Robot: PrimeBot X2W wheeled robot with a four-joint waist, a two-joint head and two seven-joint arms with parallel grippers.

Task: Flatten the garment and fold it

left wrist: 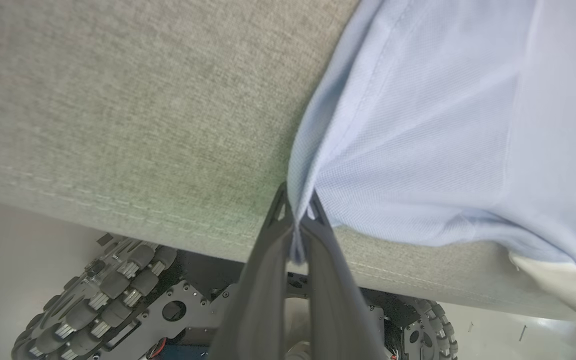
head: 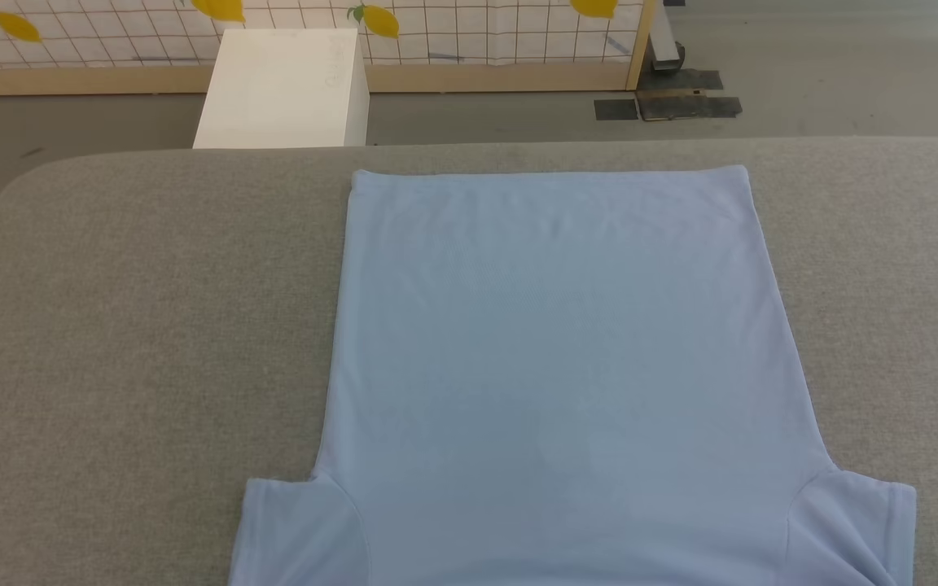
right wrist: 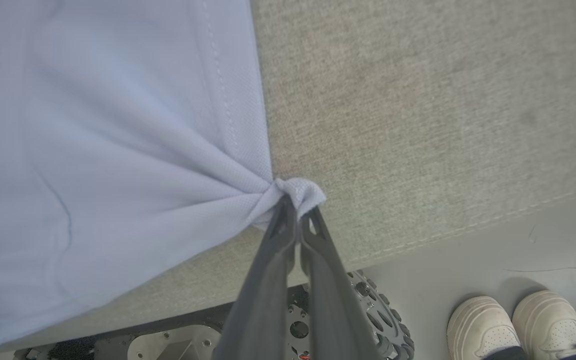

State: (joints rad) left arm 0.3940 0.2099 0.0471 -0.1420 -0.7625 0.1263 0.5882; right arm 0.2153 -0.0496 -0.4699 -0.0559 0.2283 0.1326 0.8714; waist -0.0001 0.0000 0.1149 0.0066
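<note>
the light blue short-sleeved knit polo shirt (head: 558,350) lies spread on the grey fabric-covered table (head: 151,325). its straight hem (head: 550,172) is at the far side, and its two short sleeves (head: 298,529) fan out at the near side. the body panel looks smooth and square, with hardly a wrinkle in the head view. no logo or button shows there, so it seems to lie front down.

the left gripper (left wrist: 297,220) is pinched shut on the shirt's edge by the table's near rim, with a thin strip of blue cloth caught between its dark fingers. the right gripper (right wrist: 295,215) is likewise clamped on a small bunched knot of fabric at the opposite near edge, and tension creases run from it into the cloth.

a pair of white shoes (right wrist: 518,325) stands on the floor near the robot's wheeled base (right wrist: 368,310). a white box (head: 282,89) sits beyond the table.

by my reading, the flattening is almost done: the cloth is pulled taut and laid out, and only the gathered corners at the claws are uneven. the folding has not begun, as no layer is turned over. what is left is to let go cleanly, bring the sleeves and sides in, and then double the length.
</note>
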